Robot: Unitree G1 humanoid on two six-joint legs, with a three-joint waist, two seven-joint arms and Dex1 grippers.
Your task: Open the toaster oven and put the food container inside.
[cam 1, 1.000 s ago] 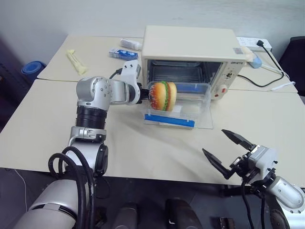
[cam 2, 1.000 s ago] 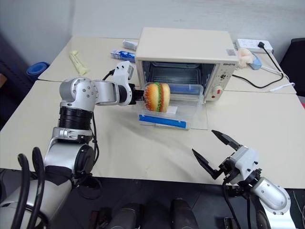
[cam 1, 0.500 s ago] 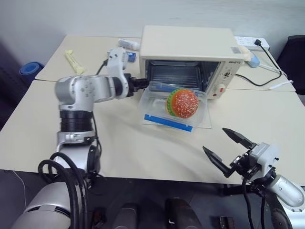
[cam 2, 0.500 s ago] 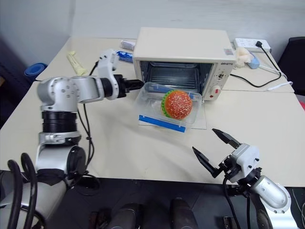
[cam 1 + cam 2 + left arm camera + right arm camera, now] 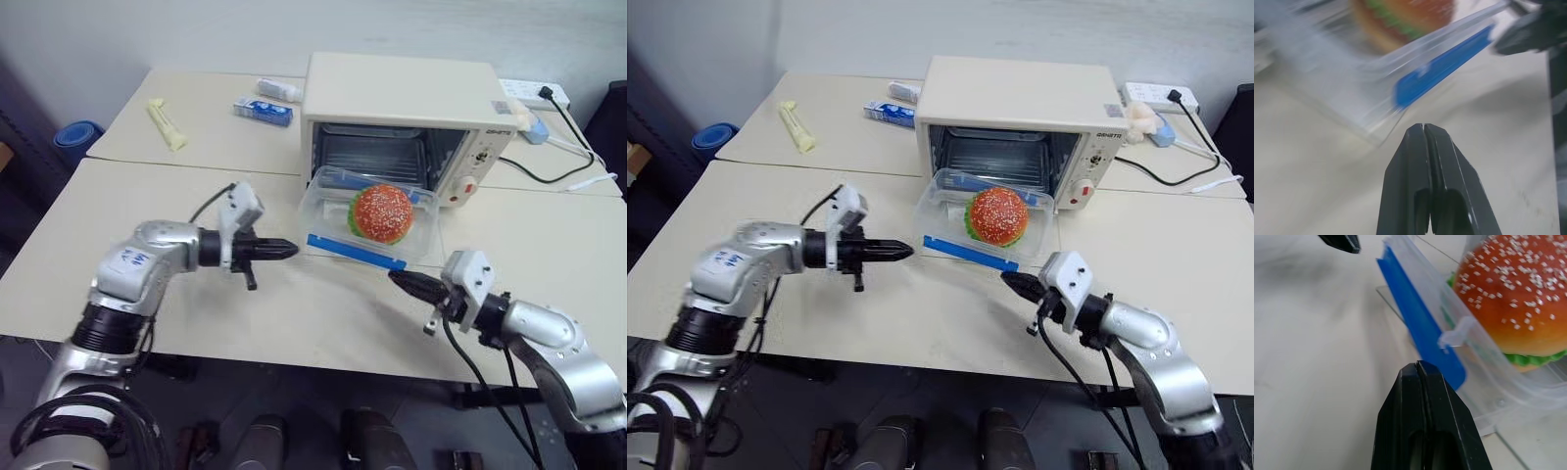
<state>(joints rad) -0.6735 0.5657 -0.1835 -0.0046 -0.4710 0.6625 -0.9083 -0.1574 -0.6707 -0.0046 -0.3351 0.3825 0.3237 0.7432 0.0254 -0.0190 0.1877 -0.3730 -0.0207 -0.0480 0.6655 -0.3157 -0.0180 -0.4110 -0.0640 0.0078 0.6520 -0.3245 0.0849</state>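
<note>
Release is done: my left gripper (image 5: pixel 290 249) has let go of the food container (image 5: pixel 367 217) and pulled back, fingers now pinched shut on nothing. My right gripper (image 5: pixel 397 279), spread wide a second ago, has also closed empty and moved in near the blue clip. The container rests on the lowered glass door of the toaster oven (image 5: pixel 407 98), at its mouth, so I judge a push inward remains.

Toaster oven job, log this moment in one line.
toaster oven: door open | food container: on lowered door, not inside | left pincer: shut, empty | right pincer: shut, empty, near container
</note>
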